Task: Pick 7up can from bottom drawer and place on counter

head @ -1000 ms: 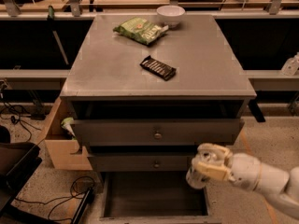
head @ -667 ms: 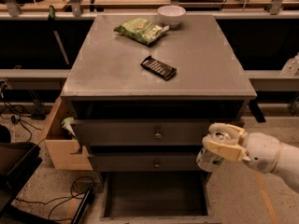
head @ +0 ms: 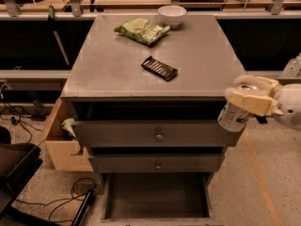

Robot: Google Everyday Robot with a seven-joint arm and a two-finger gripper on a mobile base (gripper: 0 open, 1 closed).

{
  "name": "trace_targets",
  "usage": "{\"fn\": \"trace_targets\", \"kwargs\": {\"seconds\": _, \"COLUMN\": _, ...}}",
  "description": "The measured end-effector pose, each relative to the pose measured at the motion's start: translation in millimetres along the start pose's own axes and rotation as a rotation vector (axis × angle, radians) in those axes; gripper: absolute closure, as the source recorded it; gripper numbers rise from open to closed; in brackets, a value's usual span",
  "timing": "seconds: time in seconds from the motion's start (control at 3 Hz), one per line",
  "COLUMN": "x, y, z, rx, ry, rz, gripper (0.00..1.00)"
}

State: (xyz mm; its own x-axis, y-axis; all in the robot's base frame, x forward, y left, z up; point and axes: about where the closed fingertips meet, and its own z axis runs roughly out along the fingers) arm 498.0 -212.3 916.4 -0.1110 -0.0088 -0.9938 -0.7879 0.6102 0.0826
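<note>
7up can (head: pixel 233 118) hangs in the air off the right front corner of the cabinet, gripped near its top by the claw (head: pixel 250 97), whose pale fingers are closed around it. The can tilts slightly, and its base sits about level with the top drawer front, just under the edge of the grey surface (head: pixel 106 65). A second ago the can was lower and further left, in front of the lower drawer fronts and just above the bottom drawer (head: pixel 155 194). Since then it has risen and swung out to the right. The bottom drawer stands pulled out with its dark floor bare, so the picking half of the job looks finished and the carry is under way. What remains is the last bit of lift to clear the edge, a move inward over the top, and a release. The right front part of the surface looks like the easiest spot, since the green snack bag (head: pixel 141 29), the white bowl (head: pixel 171 15) and the dark wrapped bar (head: pixel 160 68) lie further back and toward the middle. The main risk I see is the can's base catching the edge if the arm moves inward before rising enough.
</note>
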Motion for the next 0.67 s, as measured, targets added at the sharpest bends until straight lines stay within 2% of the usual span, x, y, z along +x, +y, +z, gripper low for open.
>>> {"fn": "trace_targets", "kwargs": {"seconds": 0.33, "x": -52.6, "y": -5.3, "z": -5.0, "rx": 0.072, "ry": -0.057, "rz": -0.105, "gripper": 1.00}}
{"fn": "trace_targets", "kwargs": {"seconds": 0.67, "x": -52.7, "y": -5.2, "z": -4.9, "rx": 0.072, "ry": -0.057, "rz": -0.105, "gripper": 1.00}}
